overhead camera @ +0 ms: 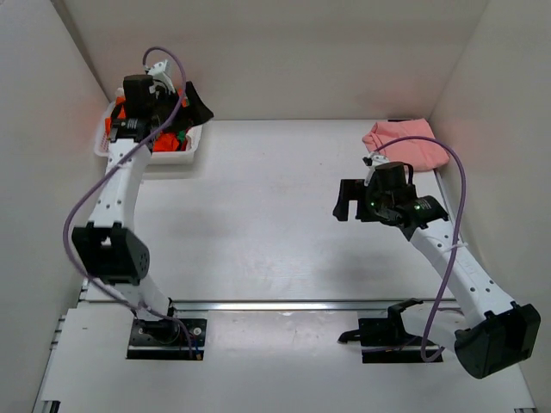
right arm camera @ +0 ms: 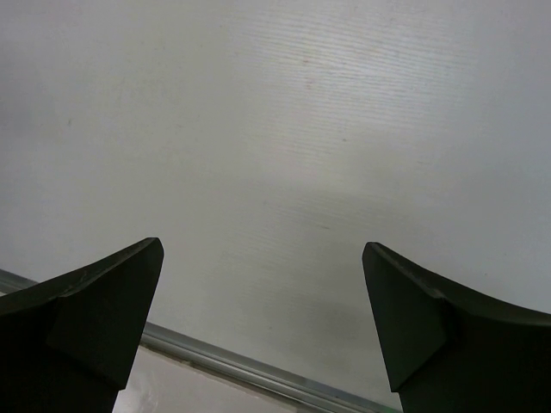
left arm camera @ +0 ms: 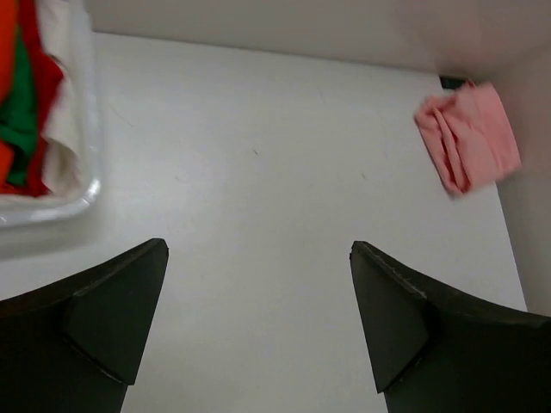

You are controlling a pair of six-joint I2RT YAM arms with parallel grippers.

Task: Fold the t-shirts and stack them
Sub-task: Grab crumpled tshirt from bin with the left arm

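The left gripper hangs at the far left, above the right end of the basket. Its jaws stand wide apart with nothing between them. In the left wrist view only bare table shows between the two dark fingers.

The basket sits in the far left corner and holds a heap of shirts. The orange-red shirt lies on the left of the heap. The green shirt is bunched in the middle. The red shirt runs along the side nearer the basket wall (all three are crumpled, none folded).

The pink shirt lies alone on the table in the far right corner, against the right wall. It is roughly folded into a small bundle, well apart from the basket.

The right gripper hovers over the right half of the table, nearer than the pink shirt and not touching it. Its jaws are also spread and grip nothing. The right wrist view shows plain table beneath them and a metal rail along the near edge.
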